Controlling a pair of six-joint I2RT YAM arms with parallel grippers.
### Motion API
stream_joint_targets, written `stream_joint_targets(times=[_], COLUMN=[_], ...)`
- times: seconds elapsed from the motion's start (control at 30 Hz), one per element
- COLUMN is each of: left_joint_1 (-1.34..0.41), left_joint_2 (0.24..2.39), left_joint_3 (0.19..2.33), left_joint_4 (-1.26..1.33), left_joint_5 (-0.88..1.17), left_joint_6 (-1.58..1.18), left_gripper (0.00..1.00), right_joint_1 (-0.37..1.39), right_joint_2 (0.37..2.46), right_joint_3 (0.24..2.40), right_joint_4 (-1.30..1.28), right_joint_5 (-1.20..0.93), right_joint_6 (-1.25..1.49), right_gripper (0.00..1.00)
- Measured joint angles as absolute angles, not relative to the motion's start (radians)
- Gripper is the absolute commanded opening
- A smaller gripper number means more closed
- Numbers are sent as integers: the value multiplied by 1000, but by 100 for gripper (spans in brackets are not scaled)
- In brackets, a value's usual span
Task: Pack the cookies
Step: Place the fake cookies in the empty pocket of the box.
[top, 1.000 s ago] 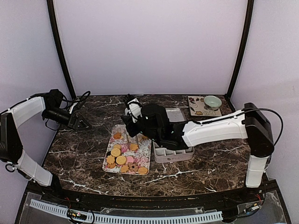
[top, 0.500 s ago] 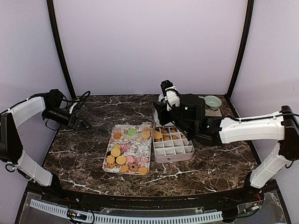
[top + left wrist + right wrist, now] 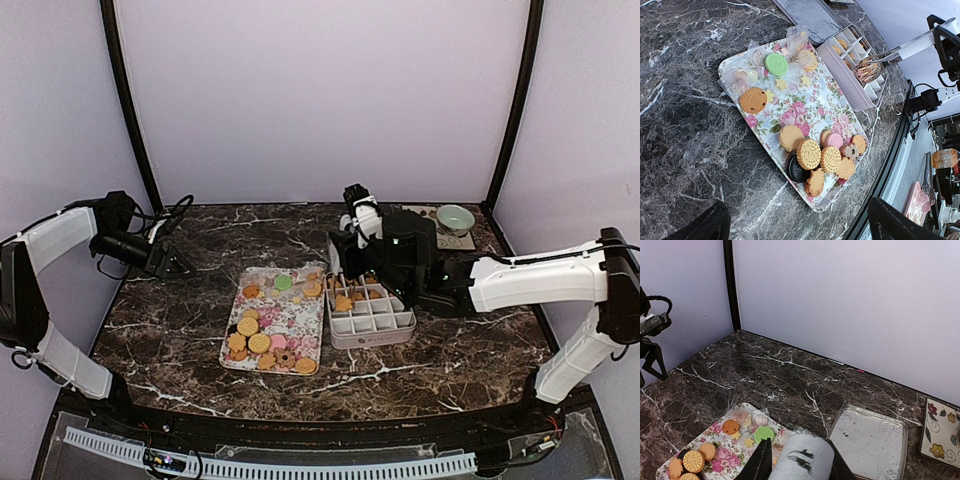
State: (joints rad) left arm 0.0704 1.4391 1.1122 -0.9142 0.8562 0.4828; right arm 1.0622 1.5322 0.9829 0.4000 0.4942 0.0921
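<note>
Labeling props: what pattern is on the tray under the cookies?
Floral: pink roses on a pale ground. The tray shows best in the left wrist view.

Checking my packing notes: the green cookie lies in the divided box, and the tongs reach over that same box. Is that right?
Not quite. The green cookie lies on the floral tray, not in the divided box; the left wrist view shows it. The tongs do reach over that box.

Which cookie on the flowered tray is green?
The round green cookie, the only one of that colour, lies at the flowered tray's far end.
</note>
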Motion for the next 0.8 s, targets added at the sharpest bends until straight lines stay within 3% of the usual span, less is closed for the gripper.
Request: stream_joint_targets(times=[0.1, 0.3, 0.8], left_joint_1=[70, 70, 70], left_joint_2=[1439, 1439, 1439], left_joint_3=[1112, 1112, 1112], left_joint_4=[-915, -915, -914], left_joint_5=[856, 857, 857], left_joint_6=[483, 483, 483], left_gripper=[98, 98, 98], right_joint_1=[1062, 1065, 1079], right_joint_2=[1532, 1532, 1505], right_joint_3=[983, 983, 1010], right_joint_4=[398, 395, 393], right_joint_5=[492, 490, 471], right_joint_6=[93, 96, 87], right_gripper=[35, 39, 35])
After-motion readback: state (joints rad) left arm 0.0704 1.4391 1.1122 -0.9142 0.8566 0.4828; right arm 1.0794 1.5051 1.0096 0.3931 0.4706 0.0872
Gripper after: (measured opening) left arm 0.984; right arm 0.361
